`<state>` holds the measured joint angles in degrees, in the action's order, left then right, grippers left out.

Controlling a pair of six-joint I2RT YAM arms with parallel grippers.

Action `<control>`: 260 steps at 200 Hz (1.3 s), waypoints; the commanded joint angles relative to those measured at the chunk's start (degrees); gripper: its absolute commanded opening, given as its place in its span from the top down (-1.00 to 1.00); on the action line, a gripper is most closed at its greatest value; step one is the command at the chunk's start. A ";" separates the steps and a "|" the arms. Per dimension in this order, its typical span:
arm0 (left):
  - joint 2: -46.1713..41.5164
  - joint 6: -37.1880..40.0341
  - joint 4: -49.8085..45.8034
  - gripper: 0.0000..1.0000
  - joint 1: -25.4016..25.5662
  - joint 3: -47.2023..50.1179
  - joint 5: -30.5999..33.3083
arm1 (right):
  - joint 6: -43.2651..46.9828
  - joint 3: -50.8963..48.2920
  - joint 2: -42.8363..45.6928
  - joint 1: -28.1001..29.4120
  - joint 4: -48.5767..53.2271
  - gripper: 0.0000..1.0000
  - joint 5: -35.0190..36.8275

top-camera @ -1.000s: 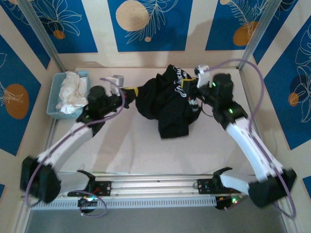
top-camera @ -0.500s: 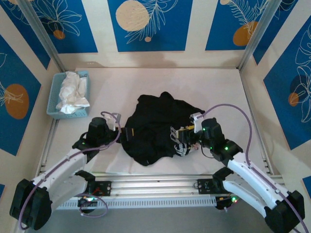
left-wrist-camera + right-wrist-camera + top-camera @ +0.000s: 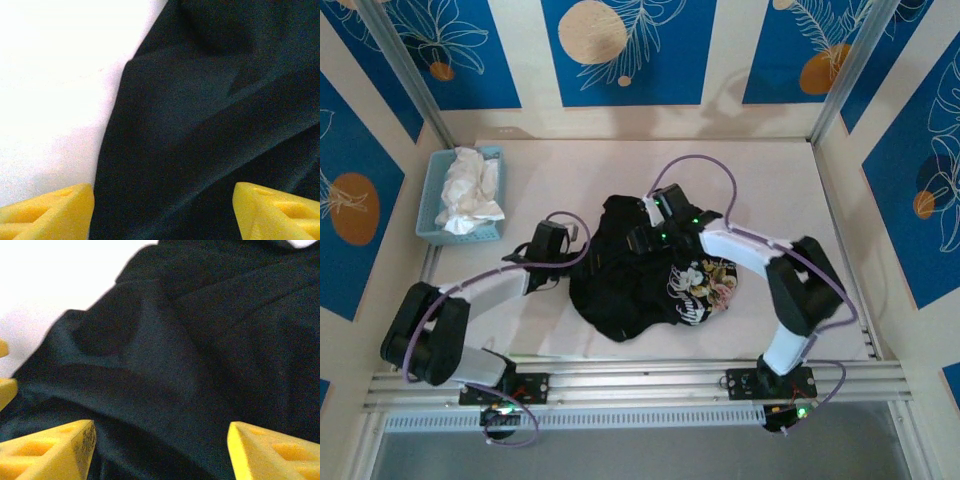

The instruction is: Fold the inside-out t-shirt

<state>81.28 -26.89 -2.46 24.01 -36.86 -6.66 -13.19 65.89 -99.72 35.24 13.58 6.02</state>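
Basket [image 3: 430,207] w/ white cloth [image 3: 470,190] inside; L claw [image 3: 162,210] & R claw [image 3: 160,450] spread over black tee [image 3: 612,290].

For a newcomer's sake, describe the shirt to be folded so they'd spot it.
Look to the middle of the pale table. The t-shirt is the crumpled black heap, showing a flowery print; the other cloth, in the blue basket far left, is white.

White garment [image 3: 468,190] in blue basket [image 3: 430,215] (far left)
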 commanded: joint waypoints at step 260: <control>-22.95 8.73 -2.51 1.00 -0.81 -34.04 -6.85 | 10.48 19.54 31.96 -9.76 6.49 1.00 -14.20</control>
<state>58.17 -20.49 0.43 23.75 -68.18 -11.90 -3.14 83.79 -68.77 26.11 17.30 -7.22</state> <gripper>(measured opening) 0.039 0.042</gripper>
